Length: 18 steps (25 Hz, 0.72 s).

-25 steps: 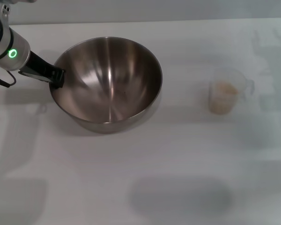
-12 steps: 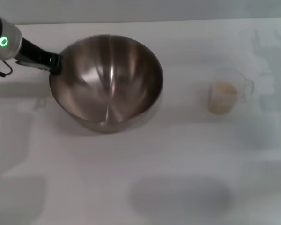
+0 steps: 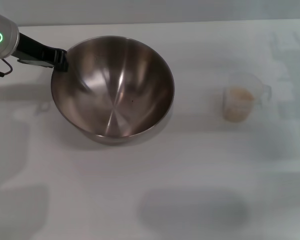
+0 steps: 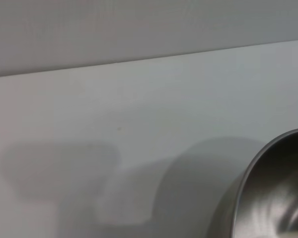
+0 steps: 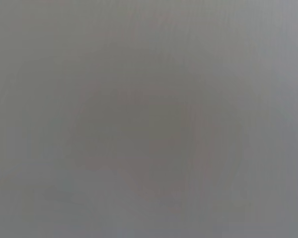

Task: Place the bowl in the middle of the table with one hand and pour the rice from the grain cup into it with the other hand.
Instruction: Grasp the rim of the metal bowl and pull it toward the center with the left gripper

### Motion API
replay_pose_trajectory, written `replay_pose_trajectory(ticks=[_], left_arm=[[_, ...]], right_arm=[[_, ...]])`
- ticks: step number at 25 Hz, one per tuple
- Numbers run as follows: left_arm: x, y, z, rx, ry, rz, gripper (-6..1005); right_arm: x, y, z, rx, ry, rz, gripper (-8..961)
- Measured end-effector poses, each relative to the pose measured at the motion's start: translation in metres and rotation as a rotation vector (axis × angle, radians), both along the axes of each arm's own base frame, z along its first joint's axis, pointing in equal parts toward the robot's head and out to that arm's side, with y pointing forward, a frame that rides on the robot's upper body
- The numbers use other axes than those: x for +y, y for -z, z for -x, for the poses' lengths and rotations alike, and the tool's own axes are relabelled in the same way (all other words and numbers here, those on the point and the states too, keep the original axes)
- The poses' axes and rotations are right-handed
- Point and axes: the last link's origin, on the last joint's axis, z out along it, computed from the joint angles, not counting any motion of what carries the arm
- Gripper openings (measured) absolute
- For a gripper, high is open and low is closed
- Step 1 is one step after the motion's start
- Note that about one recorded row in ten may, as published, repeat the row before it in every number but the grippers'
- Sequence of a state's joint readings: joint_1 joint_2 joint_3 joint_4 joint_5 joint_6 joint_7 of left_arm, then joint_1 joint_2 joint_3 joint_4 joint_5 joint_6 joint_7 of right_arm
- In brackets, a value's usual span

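Note:
A big steel bowl [image 3: 112,87] occupies the left-centre of the white table [image 3: 190,170] in the head view. My left gripper [image 3: 60,59], black and carrying a green ring light, is shut on the bowl's left rim. The bowl looks tipped and raised on that side. Its rim [image 4: 273,198] also shows at the edge of the left wrist view. The clear grain cup [image 3: 244,96] stands upright to the right, well apart from the bowl, with pale rice [image 3: 237,105] in it. My right gripper appears in no view, and the right wrist view shows only flat grey.
A back wall runs along the table's far edge [image 3: 165,22]. Bare tabletop separates the bowl and the cup and lies in front of both.
My left arm has moved toward the table's far left, carrying the bowl's left rim with it. The bowl has tipped and lifted slightly. The cup has not moved.

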<state>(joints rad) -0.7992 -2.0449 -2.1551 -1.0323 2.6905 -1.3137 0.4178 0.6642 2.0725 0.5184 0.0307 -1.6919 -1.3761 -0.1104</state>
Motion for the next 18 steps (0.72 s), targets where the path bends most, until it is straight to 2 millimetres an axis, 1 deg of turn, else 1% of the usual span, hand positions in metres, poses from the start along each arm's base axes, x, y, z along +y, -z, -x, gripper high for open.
replay_pose_trajectory(ticks=[4,11,13,14,18], left_arm=[[0.0,0.0,-0.001,0.015,0.037,0.014,42],[0.002,-0.001,-0.007,0.008,0.054,0.016,42],[0.004,-0.005,-0.011,-0.021,0.064,0.012,42],[0.007,-0.011,-0.017,-0.06,0.076,0.008,42],[0.009,-0.018,-0.024,-0.118,0.092,0.004,43]], right_arm=[[0.001,0.0,0.002,0.0,-0.004,0.0,549],[0.001,0.0,0.002,0.001,-0.005,0.0,549],[0.001,0.0,0.002,0.001,-0.005,0.0,549],[0.001,0.0,0.002,0.001,-0.005,0.0,549],[0.001,0.0,0.001,0.0,-0.003,-0.002,549]])
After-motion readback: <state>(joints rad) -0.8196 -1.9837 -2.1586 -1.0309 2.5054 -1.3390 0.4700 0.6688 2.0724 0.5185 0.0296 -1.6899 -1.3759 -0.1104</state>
